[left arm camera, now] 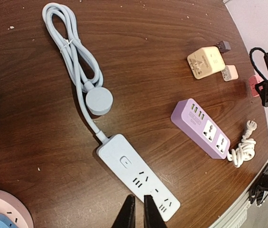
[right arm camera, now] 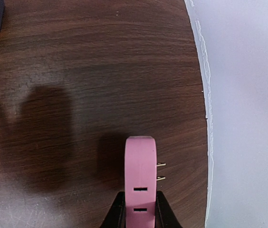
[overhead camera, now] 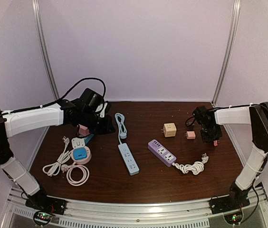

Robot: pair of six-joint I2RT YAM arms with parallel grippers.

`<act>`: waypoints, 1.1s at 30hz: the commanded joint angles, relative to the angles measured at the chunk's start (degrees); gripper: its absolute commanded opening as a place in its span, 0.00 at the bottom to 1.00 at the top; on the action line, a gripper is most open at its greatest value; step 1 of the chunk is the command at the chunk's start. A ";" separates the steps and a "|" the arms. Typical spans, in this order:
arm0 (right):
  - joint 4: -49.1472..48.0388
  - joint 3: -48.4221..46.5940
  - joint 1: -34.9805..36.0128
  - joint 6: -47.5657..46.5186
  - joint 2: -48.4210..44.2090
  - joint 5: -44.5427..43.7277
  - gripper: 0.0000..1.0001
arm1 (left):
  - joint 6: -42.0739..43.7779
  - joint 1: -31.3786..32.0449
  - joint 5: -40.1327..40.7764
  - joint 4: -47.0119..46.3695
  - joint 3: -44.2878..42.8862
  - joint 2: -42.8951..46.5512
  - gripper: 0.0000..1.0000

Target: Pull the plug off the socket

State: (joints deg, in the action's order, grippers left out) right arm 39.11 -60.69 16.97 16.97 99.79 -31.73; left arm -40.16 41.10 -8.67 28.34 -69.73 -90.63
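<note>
My right gripper (right arm camera: pixel 140 199) is shut on a pink plug (right arm camera: pixel 141 171) and holds it above the bare wood near the table's right edge. The plug's two metal prongs stick out free to the right. In the top view the right gripper (overhead camera: pixel 214 138) hangs right of a small pink adapter (overhead camera: pixel 190 135) and a beige cube socket (overhead camera: pixel 169 129). My left gripper (left arm camera: pixel 136 202) is shut and empty, seen over the end of a light blue power strip (left arm camera: pixel 138 175). In the top view the left gripper (overhead camera: pixel 106 125) is at the back left.
A purple power strip (overhead camera: pixel 161 152) with a coiled white cord (overhead camera: pixel 191 167) lies centre right. The blue strip (overhead camera: pixel 128 159) lies in the middle. A round pink socket with a blue plug (overhead camera: pixel 81 154) and white cables (overhead camera: pixel 77 173) lie front left.
</note>
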 commanded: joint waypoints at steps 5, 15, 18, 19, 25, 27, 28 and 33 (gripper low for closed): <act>-3.53 2.11 -0.22 1.75 -0.03 4.88 0.31 | 0.26 0.38 0.73 -0.22 -1.24 2.01 0.10; -4.17 3.34 -0.18 2.36 -2.72 7.80 0.47 | 0.83 0.37 3.69 1.77 -1.49 3.34 0.17; -4.62 3.84 -0.14 2.37 -4.88 9.45 0.61 | 1.41 0.30 4.99 3.22 -2.08 3.98 0.18; -4.93 3.98 -0.18 2.37 -5.70 10.09 0.65 | 1.50 0.17 5.44 3.83 -2.26 4.23 0.18; -5.14 3.72 -0.05 2.13 -10.00 13.41 0.79 | 0.96 -1.50 9.46 6.63 -1.43 6.82 0.21; -5.31 3.65 -0.09 1.85 -11.93 15.29 0.83 | 0.54 -2.61 11.89 7.70 -0.44 8.07 0.24; -5.49 3.58 -0.03 1.76 -12.86 16.31 0.85 | 0.44 -3.33 12.41 8.05 0.08 8.62 0.26; -7.34 3.77 0.37 2.04 -16.50 22.42 0.95 | 2.30 -7.59 15.45 10.43 0.90 9.57 0.41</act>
State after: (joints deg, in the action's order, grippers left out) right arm 33.98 -56.99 16.99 18.52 86.52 -14.92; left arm -39.64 36.49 2.33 36.60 -69.54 -82.24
